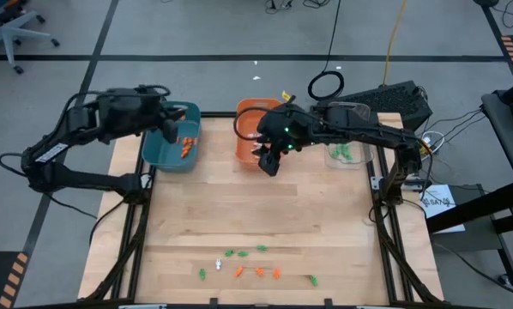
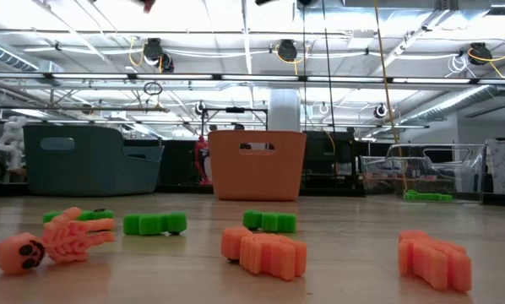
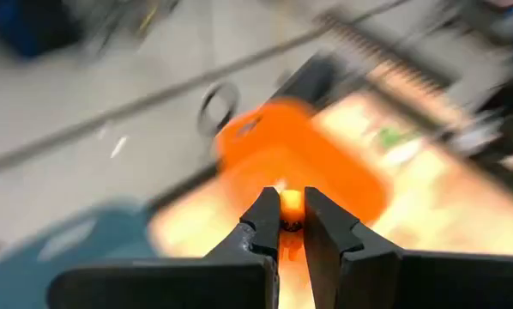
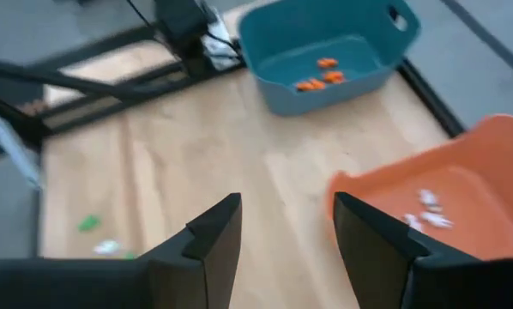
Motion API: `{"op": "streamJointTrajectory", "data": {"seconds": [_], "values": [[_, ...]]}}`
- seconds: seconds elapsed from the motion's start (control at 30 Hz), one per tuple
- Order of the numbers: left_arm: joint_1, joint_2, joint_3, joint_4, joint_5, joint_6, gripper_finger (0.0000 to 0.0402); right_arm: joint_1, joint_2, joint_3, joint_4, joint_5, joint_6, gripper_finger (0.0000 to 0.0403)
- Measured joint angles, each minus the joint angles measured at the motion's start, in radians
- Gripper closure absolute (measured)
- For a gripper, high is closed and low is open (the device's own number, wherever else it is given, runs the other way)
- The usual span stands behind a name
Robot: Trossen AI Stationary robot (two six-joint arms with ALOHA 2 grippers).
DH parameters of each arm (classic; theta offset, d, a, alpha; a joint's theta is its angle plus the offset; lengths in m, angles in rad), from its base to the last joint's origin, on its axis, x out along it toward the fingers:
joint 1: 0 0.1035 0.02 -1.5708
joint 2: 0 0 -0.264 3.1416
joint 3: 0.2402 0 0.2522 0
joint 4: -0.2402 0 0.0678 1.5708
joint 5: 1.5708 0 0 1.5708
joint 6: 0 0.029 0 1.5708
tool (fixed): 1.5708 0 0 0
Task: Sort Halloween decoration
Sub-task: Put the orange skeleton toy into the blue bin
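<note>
Orange skeleton trinkets (image 2: pixel 62 239) and green ones (image 2: pixel 154 223) lie scattered near the desk's front edge. At the back edge, the left gripper (image 3: pixel 292 225) pinches an orange piece (image 3: pixel 291 202) over the teal bin (image 1: pixel 172 137) holding orange pieces. Beside the orange bin (image 1: pixel 251 142), with white pieces inside, the right gripper (image 4: pixel 280 225) gapes empty.

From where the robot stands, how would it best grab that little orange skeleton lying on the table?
The orange skeleton lies flat on the wooden table, skull at one end and ribs beside it. Probably best to come straight down from above and pinch across the narrow ribcage, since the round skull might slip. The right gripper is open and empty.
</note>
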Motion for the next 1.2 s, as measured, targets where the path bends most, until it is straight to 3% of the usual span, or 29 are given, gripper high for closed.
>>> {"op": "streamJointTrajectory", "data": {"seconds": [0.17, 0.23, 0.47, 0.67, 0.93, 1.2], "values": [[0.126, 0.058, 0.000, -0.201, 0.016, -0.094, 0.0377, -0.060, 0.000, 0.000, -0.048, -0.005, -0.102, 0.0234], [0.167, 0.090, -0.006, -0.250, 0.030, -0.130, 0.0377, -0.088, 0.000, 0.000, -0.065, -0.053, -0.158, 0.0234], [0.325, 0.222, -0.107, -0.308, 0.301, -0.193, 0.0377, -0.196, 0.000, 0.000, -0.119, -0.230, -0.330, 0.0234], [0.403, 0.370, -0.197, -0.321, 0.375, -0.192, 0.0377, -0.267, 0.000, -0.004, -0.128, -0.240, -0.431, 0.0234], [0.431, 0.537, -0.269, -0.267, 0.315, -0.147, 0.0377, -0.290, 0.002, -0.024, -0.124, -0.337, -0.442, 0.0234], [0.431, 0.645, -0.314, -0.134, 0.211, -0.085, 0.0377, -0.274, 0.004, -0.025, -0.046, -0.339, -0.269, 0.0234]]}}
